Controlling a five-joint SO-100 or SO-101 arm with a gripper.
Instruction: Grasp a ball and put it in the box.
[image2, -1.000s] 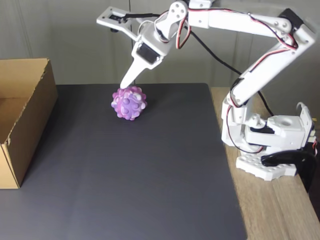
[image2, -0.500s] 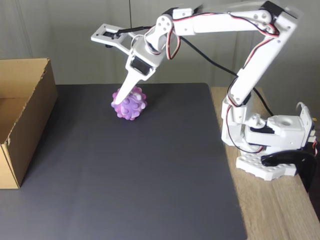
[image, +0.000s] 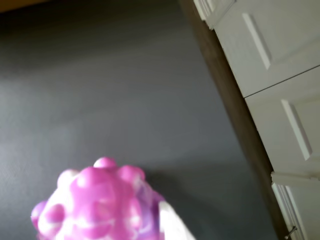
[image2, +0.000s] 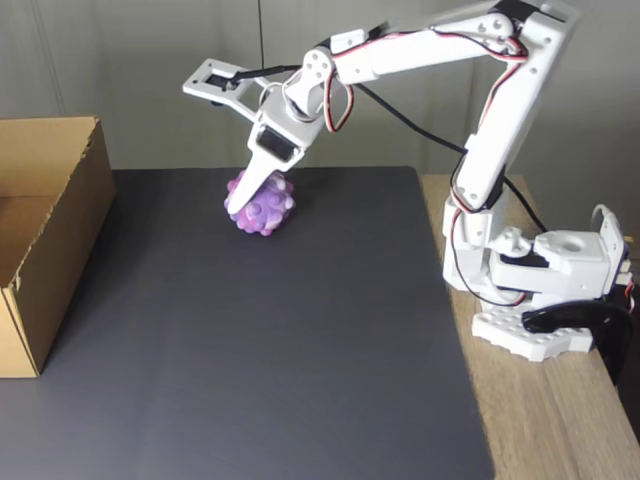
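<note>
The ball (image2: 266, 205), bumpy and mottled purple, pink and white, rests on the dark mat near its far edge. My gripper (image2: 214, 150) is open above it. The lower white finger (image2: 252, 185) slants down across the ball's left front. The wrist camera's mount juts up and out to the left, well clear of the ball. In the wrist view the ball (image: 95, 205) is close and blurred at the bottom edge, with a white fingertip (image: 172, 227) just to its right. The box (image2: 60, 200), brown cardboard with its top open, stands at the left edge of the mat.
The dark grey mat (image2: 260, 340) covers most of the table. The arm's white base (image2: 530, 280) stands on bare wood at the right. A grey wall rises behind the mat. White cabinet doors (image: 280, 75) show beyond the mat's edge in the wrist view.
The arm has stretched forward and the gripper has dropped, so the lower finger now lies against the ball instead of hovering above it. The ball has barely shifted.
</note>
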